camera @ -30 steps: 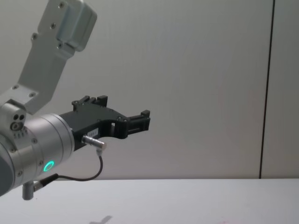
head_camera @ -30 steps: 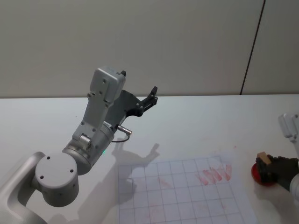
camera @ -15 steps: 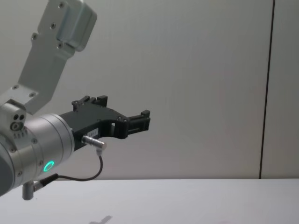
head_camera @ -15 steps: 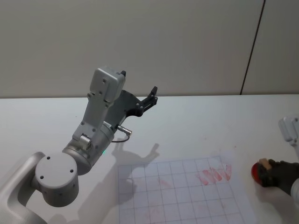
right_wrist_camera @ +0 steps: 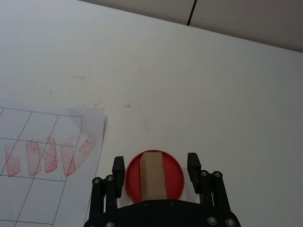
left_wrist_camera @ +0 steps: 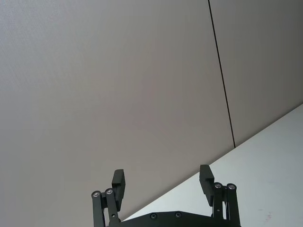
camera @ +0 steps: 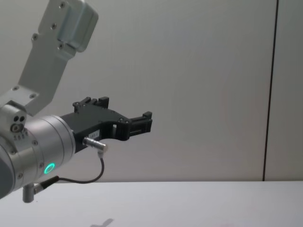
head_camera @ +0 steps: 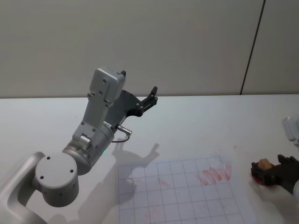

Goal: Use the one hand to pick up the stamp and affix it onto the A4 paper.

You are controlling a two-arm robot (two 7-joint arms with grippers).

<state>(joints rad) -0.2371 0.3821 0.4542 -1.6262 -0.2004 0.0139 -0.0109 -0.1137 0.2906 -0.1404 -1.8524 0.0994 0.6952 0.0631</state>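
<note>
The right hand (right_wrist_camera: 154,166) sits low at the right edge of the tabletop (head_camera: 187,121), just off the right side of the sheet of paper (head_camera: 187,196). In the right wrist view its two black fingers (right_wrist_camera: 118,168) stand apart, one on each side of a round red ink pad (right_wrist_camera: 176,177), and neither finger presses on anything. The stamp (right_wrist_camera: 152,175), a tan wooden block, stands upright in the middle of that red pad, between the open fingers but with a gap to each of them. In the head view the stamp (head_camera: 265,164) shows as a small tan block at the tip of the dark right hand (head_camera: 266,170), with a little of the red ink pad (head_camera: 254,176) under it.

The paper carries a printed grid and lies flat near the front of the tabletop. A row of red stamp marks (right_wrist_camera: 47,156) runs along its right part, close to the corner nearest the ink pad; the marks lean slightly and overlap a little. Faint red smudges (right_wrist_camera: 90,75) dot the bare tabletop beyond that corner.

The left hand (head_camera: 147,99) is raised well above the tabletop on the left side, pointing toward the wall (head_camera: 187,42), its fingers (left_wrist_camera: 205,177) spread wide and holding nothing.
</note>
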